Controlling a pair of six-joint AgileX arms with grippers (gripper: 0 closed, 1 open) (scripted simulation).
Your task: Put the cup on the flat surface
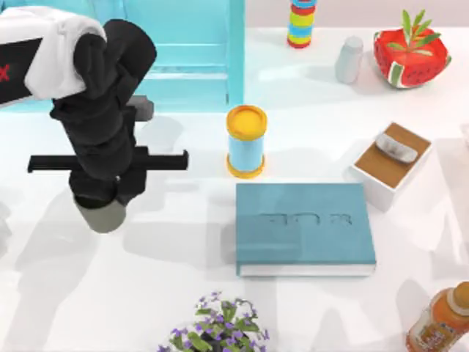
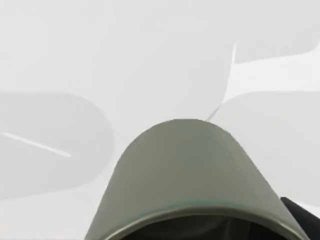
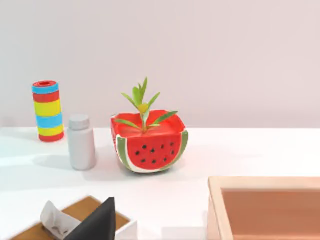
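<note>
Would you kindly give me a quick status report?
Left gripper at table's left, holding cup. White tabletop beneath. Teal book well off to the right.

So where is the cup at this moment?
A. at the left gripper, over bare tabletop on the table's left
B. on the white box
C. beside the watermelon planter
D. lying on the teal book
A: the cup sits under the left gripper, over white tabletop, left of the book.

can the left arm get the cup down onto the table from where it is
Probably yes. The left pincer holds the cup over bare table, with the book and canister off to the right.
</note>
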